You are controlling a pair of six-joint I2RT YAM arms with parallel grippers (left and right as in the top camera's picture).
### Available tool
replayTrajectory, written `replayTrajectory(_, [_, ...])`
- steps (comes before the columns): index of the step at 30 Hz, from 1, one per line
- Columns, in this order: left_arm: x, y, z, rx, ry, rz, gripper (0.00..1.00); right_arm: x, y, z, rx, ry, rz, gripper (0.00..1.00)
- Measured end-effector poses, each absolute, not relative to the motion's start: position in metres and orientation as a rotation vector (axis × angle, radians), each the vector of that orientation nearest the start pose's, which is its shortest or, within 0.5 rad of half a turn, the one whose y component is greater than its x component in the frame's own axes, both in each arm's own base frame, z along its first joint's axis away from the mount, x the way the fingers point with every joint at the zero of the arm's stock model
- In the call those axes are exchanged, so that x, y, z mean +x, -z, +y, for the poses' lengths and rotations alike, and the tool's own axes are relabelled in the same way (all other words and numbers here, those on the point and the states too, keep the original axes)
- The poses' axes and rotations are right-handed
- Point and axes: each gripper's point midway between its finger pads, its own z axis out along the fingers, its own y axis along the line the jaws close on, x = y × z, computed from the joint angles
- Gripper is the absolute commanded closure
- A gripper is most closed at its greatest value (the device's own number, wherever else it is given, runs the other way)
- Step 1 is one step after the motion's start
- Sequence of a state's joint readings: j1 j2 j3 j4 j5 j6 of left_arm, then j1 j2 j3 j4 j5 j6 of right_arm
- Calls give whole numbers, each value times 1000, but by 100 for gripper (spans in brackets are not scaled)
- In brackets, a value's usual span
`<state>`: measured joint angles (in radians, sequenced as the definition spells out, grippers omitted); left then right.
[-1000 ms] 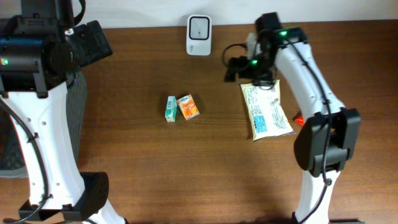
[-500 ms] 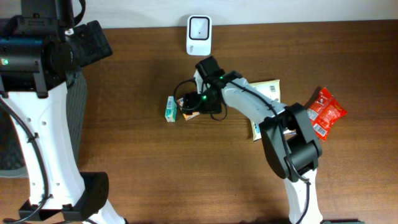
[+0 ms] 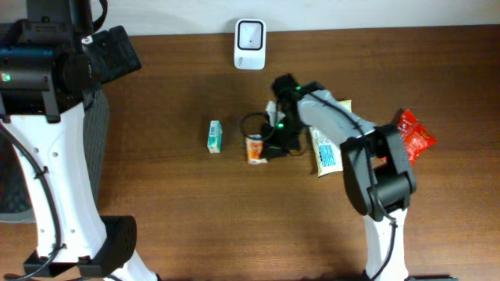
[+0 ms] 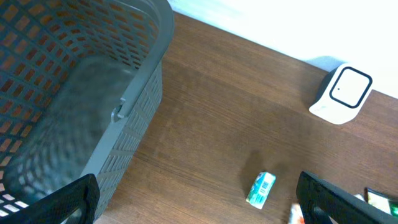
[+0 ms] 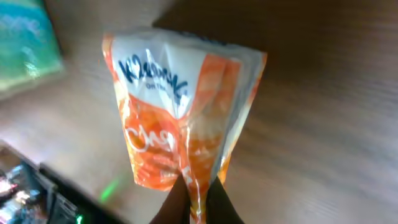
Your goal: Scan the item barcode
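Two arms: the left arm (image 3: 47, 172) rises at the left end of the brown desk (image 3: 172, 211), and the right arm (image 3: 344, 125) reaches from the right end in towards the middle.
left claw (image 4: 198, 183): released. Its dark fingers (image 4: 74, 199) stand wide apart at the lower corners of the wrist view with nothing between them, and it hangs above the desk's left end.
right claw (image 3: 267, 144): clenched on the orange packet, its tips pinching one thin sealed edge.
orange packet (image 5: 180, 112): the item to be scanned, near the middle of the desk, nearer the far edge than the near one. Orange and white film with blue lettering, crumpled where it is pinched. Whether it rests on the wood or hangs just clear of it cannot be told.
scanner (image 3: 250, 33): a white unit with a dark window, upright at the far edge of the desk, about midway along it and well apart from the packet.
teal box (image 3: 215, 135): small, lying just left of the orange packet, not touching it.
white packet (image 3: 326, 152): flat on the desk's right half, partly under the right arm.
red packet (image 3: 418, 133): near the right end of the desk, beside the right arm.
basket (image 4: 62, 81): grey mesh, at the desk's left end.
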<state>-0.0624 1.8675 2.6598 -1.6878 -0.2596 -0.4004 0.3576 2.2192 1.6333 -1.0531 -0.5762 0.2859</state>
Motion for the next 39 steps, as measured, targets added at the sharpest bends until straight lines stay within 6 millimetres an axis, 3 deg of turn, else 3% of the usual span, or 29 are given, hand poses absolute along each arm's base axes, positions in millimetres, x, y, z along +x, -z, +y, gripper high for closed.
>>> replayTrajectory(5, [379, -395, 21, -518, -112, 2372, 1, 347, -20, 162, 52, -830, 3330, 96])
replayTrajectory(7, [379, -395, 21, -518, -112, 2372, 1, 348, -21, 151, 68, -841, 3330, 96])
replayTrajectory(11, [379, -395, 21, -518, -113, 2372, 1, 347, -39, 172, -142, -1153, 3203, 96])
replayTrajectory(18, [379, -395, 21, -518, -112, 2372, 1, 345, -72, 202, -281, -1567, 2972, 96])
replayTrajectory(20, [379, -395, 21, -518, -113, 2373, 1, 346, -81, 208, -336, -1653, 2885, 96])
replayTrajectory(22, [379, -395, 21, -518, -113, 2372, 1, 348, -78, 207, -367, -1621, 2881, 96])
replayTrajectory(23, [379, -395, 21, -518, -113, 2372, 1, 350, -69, 201, -369, -1530, 2925, 87])
replayTrajectory(26, [379, -395, 21, -518, -112, 2372, 1, 359, -40, 179, -238, -1197, 3107, 15])
replayTrajectory(27, [379, -395, 21, -518, -113, 2372, 1, 362, -32, 170, -190, -1081, 3151, 2])
replayTrajectory(29, [379, -395, 21, -518, -113, 2373, 1, 366, -21, 153, -63, -873, 3224, 2])
replayTrajectory(35, [379, -395, 21, -518, -113, 2372, 1, 369, -26, 154, 44, -868, 3239, 1])
replayTrajectory(37, [379, -395, 21, -518, -113, 2372, 1, 380, -44, 156, 36, -868, 3214, 1])
replayTrajectory(39, [379, -395, 21, -518, -113, 2372, 1, 404, -78, 163, -14, -869, 3129, 1])
